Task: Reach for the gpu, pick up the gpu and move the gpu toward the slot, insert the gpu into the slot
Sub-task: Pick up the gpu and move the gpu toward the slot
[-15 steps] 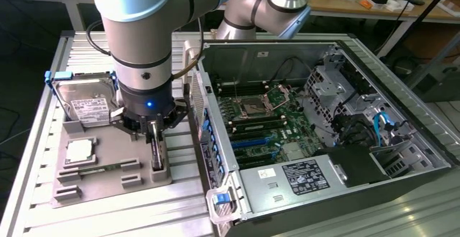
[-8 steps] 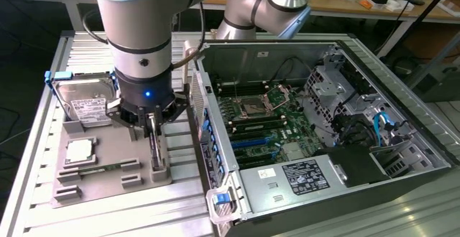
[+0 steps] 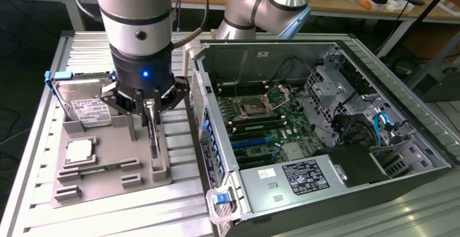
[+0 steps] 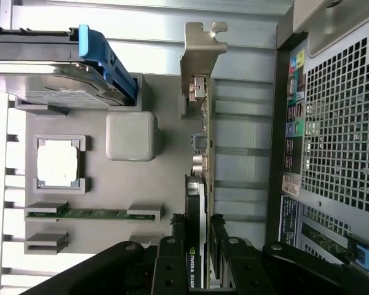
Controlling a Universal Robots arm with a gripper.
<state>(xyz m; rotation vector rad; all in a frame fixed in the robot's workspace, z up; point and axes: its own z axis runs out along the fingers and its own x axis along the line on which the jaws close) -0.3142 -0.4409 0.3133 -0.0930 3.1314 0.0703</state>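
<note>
And there it was: the gripper [image 3: 151,123] [image 4: 198,232] was placed low over the grey holder tray [image 3: 107,164] [image 4: 166,190]. Its jaws were drawn partway in and, as far as could be judged, pressed against both faces of the gpu [image 3: 154,144] [image 4: 200,163]. The card was stood on edge between the fingers and already raised just above its holder in the tray. Its metal bracket [image 4: 200,55] was set at the end farthest from the gripper.

The blue slot [image 3: 251,140] was found well apart from the gripper, down on the motherboard [image 3: 284,116] beyond the wall of the computer case [image 3: 197,86] just beside it.

Trouble could be expected from the off-centre hold. With so thin a card pinched near one end, a tilt could be caused as it is carried. The bracket might then be snagged on the tray or the case wall. A skewed edge could also be jammed against the slot.
</note>
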